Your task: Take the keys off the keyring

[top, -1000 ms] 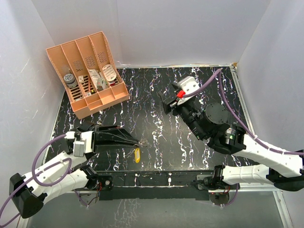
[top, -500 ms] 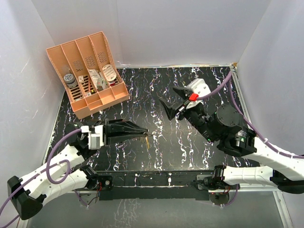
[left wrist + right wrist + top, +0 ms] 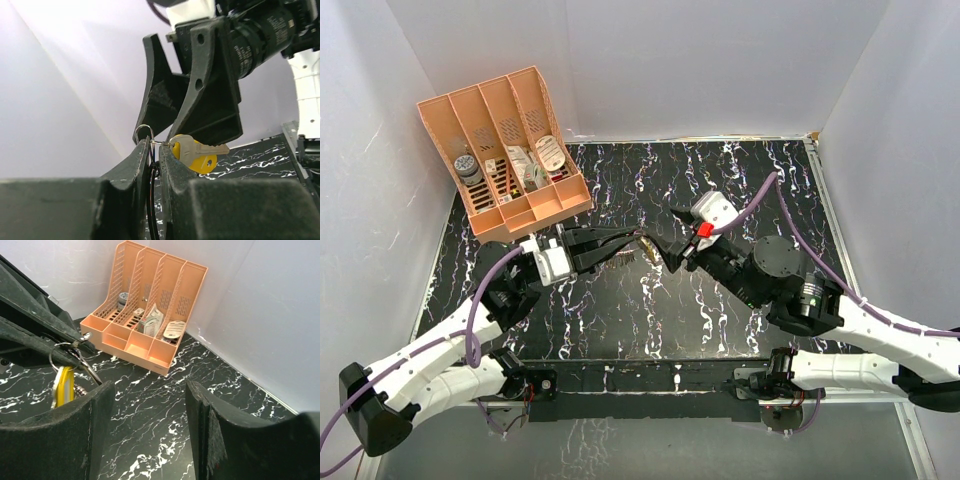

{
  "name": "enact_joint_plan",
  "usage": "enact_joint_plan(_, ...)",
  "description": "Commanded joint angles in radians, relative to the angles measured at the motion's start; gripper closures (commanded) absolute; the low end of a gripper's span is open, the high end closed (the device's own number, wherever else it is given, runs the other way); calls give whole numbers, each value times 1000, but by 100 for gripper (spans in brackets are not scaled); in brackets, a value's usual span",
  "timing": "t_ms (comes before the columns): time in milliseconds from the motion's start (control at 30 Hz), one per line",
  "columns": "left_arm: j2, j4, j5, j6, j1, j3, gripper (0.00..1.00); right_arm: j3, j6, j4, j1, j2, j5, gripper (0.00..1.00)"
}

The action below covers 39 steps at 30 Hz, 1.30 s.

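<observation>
My left gripper is shut on the thin silvery keyring and holds it above the table, mid-scene. The yellow-headed key hangs from the ring just right of my left fingertips. It also shows in the right wrist view, below the ring. A thin dark blade hangs beside it; I cannot tell whether it is the black key. My right gripper is open and empty. Its fingers stand close behind the ring and face my left gripper's tips.
A peach desk organizer with small items in its slots stands at the back left, also in the right wrist view. The table is black marble with white veins. White walls close in three sides.
My left gripper has carried the keyring and keys away from me and right. My right gripper has swung left to meet it.
</observation>
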Motion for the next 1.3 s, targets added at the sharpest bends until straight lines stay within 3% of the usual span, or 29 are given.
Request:
enact_joint_plan(0, 1, -25, -121, 69, -1, 52, 100, 35, -43, 62, 18, -3, 15, 43)
enact_joint_plan(200, -9, -49, -151, 87, -1, 44, 100, 48, -94, 82, 19, -31, 121, 43)
enact_joint_plan(900, 11, -26, -193, 80, -1, 32, 100, 98, -38, 59, 19, 20, -89, 42)
enact_joint_plan(1267, 13, -6, -186, 58, -1, 25, 100, 93, -27, 72, 19, 41, -70, 59)
